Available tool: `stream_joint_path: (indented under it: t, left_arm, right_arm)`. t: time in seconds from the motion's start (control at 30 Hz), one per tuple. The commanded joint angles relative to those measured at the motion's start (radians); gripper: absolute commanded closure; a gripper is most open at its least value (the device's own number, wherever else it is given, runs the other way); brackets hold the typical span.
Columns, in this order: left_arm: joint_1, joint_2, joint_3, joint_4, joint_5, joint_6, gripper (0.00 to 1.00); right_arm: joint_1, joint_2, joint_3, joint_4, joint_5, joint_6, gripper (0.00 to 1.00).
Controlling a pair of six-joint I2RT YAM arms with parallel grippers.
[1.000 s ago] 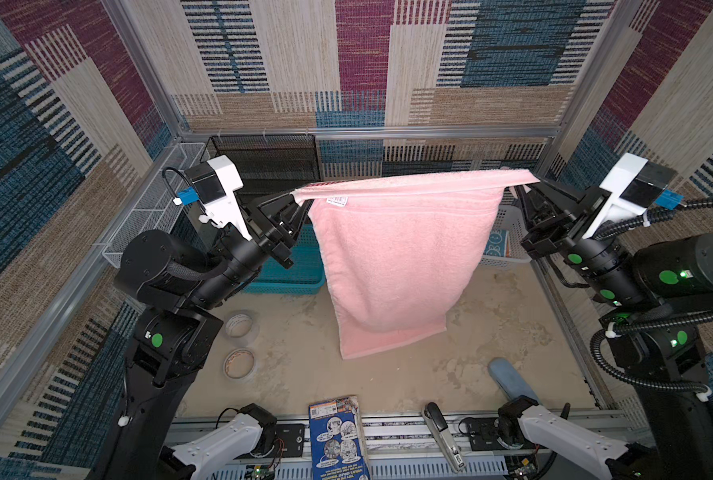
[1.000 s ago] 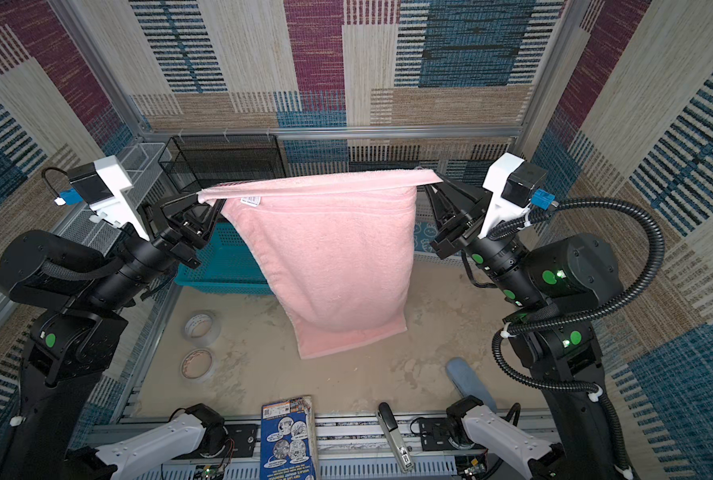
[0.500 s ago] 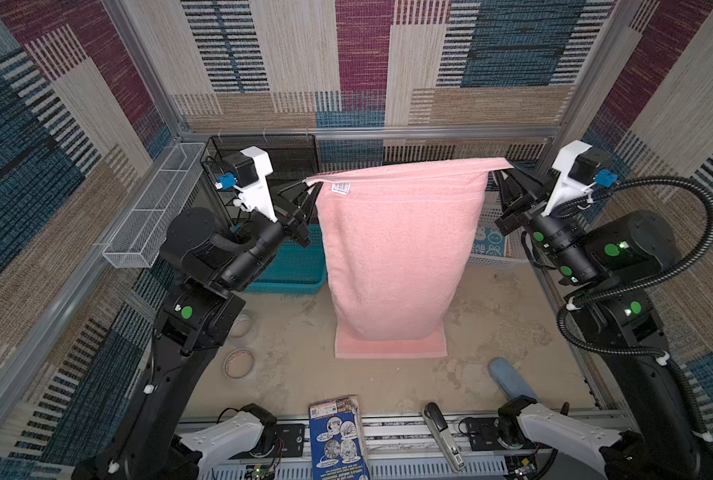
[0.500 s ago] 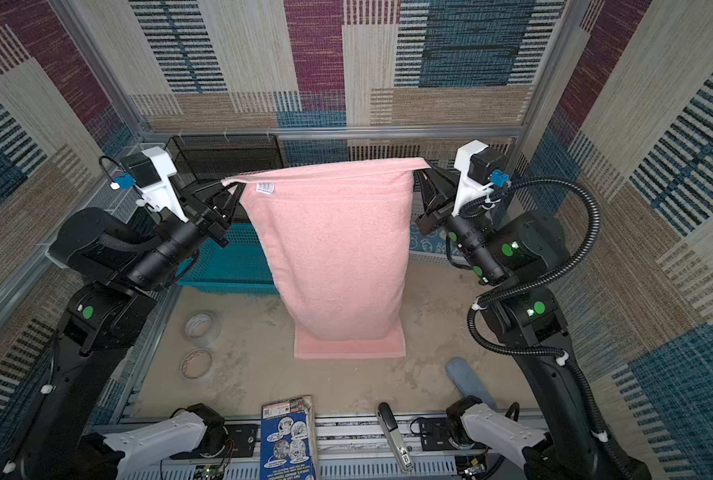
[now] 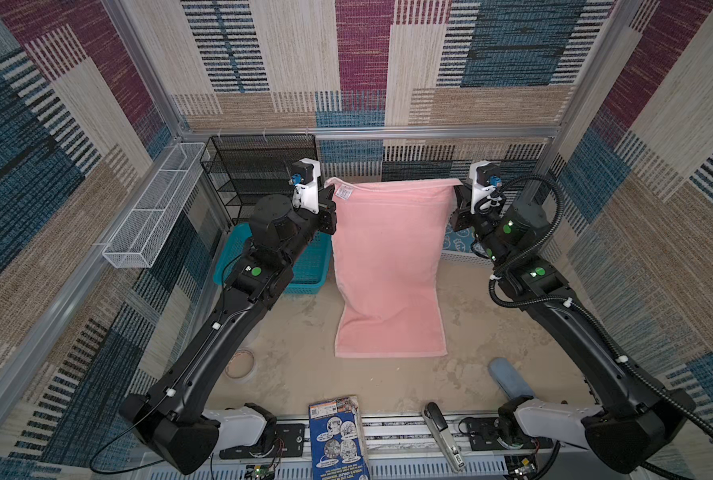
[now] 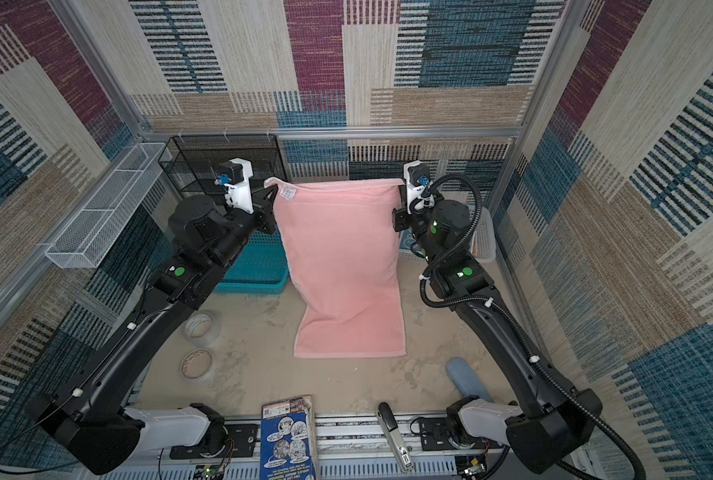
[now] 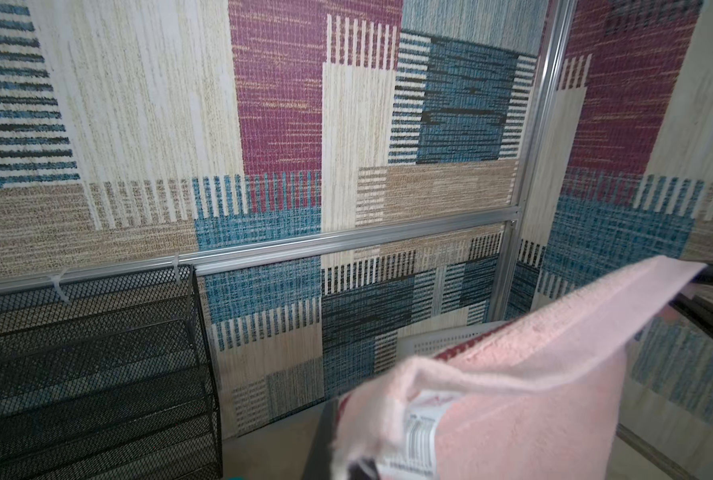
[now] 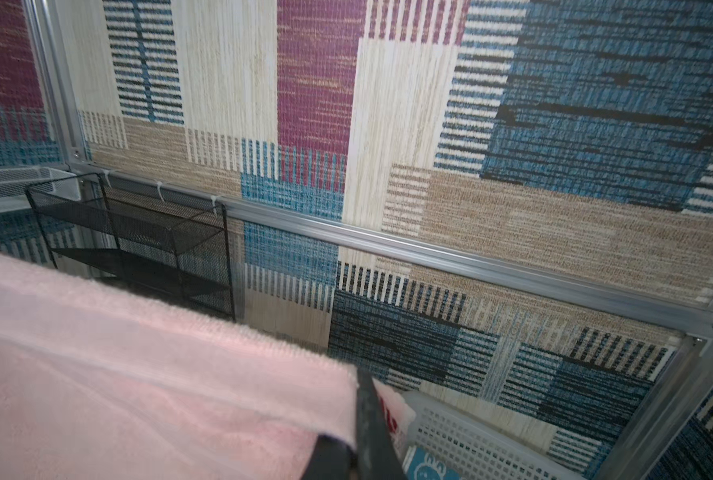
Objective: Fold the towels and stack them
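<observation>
Up high, L tool [image 5: 330, 196] & R tool [image 5: 457, 195] pinch pink towel [image 5: 388, 266] corners.

I can't read a single word for certain. The pink towel [image 5: 388, 266] carries a white care label [image 5: 344, 192] at one upper corner. In the left wrist view the label [image 7: 419, 432] shows lines of fine print, blurred past reading. The blue box [image 5: 337, 440] at the near edge has cartoon panels, white caption lines and a small code square, all too small for me. The stapler [image 5: 442, 432] bears a pale sticker, illegible.
</observation>
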Motion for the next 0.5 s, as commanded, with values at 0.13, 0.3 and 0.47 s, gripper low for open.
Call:
stream_joint_path:
  t: [0.13,0.3,0.47]
  left_arm:
    - [0.010,0.099,-0.076,0.198,-0.056,0.085,1.00]
    - [0.015,0.196,-0.078,0.235,-0.068,0.109,1.00]
    - [0.022,0.295,-0.033,0.229,-0.111,0.152,1.00]
  right_arm:
    - [-0.032,0.097,-0.078,0.120,0.025,0.009,1.00]
    - [-0.050,0.184,-0.088,0.133,0.018,0.009,1.00]
    - [-0.067,0.264,-0.086,0.139,0.024,0.010,1.00]
